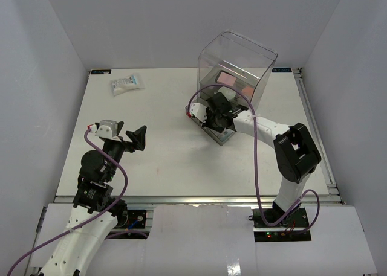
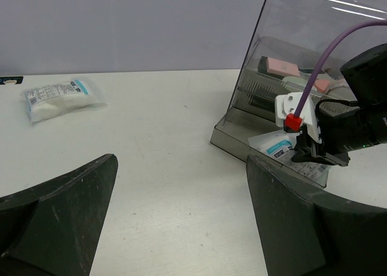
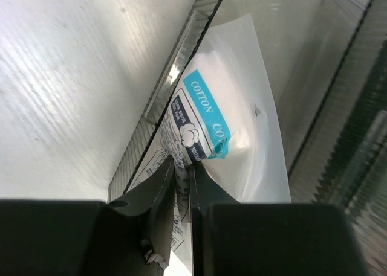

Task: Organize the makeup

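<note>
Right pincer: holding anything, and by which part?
The cotton packet, pinched at its near printed edge by the right pincer. The left pincer is open, empty.

Bare desk [image 1: 169,161] lies open between the left end effector [image 1: 128,131] and the clear box [image 1: 239,61]; a loose packet [image 1: 127,84] lies near the far left corner. The box's pulled-out drawer [image 2: 233,138] is blocked by the right end effector [image 3: 183,167], which is pinching a cotton packet [image 3: 236,125].

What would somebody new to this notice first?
The tall clear box at the far right of the table, where the right end effector pinches a white-and-blue cotton packet at its pulled-out bottom drawer. A second packet lies alone at the far left, and the left end effector hangs open over the table.
</note>
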Robot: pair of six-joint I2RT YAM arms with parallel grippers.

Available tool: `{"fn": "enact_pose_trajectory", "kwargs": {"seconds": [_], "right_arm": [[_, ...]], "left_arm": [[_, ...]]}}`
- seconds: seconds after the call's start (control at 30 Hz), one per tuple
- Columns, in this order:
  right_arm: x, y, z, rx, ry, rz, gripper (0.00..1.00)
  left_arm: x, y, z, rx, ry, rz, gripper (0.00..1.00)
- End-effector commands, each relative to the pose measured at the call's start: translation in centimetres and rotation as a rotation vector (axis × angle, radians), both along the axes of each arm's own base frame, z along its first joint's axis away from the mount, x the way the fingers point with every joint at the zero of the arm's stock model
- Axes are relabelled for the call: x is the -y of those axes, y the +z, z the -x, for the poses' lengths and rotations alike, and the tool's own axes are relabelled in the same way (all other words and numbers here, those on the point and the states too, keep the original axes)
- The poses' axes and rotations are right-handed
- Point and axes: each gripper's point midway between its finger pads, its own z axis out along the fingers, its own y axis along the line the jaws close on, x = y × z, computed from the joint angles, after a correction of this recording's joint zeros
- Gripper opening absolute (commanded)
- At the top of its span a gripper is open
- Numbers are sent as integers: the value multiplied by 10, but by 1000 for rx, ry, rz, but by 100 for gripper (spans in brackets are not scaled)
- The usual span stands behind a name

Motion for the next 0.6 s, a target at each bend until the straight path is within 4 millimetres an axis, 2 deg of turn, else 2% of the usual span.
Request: {"fn": "enact_pose_trajectory", "kwargs": {"seconds": [0.0,0.27,0.57], "right_arm": [[-19,-7,24,-214,-19,-132,8],[-4,-9,10,-288,-103,-198,8],[10,-10,-7,-247,-132,-172,13]], "left_arm": [[1,-2,-1,-6,-8,-10,98],[1,-2,0,-5,-8,-9,98],[1,-2,0,-5,-8,-10,98]]}}
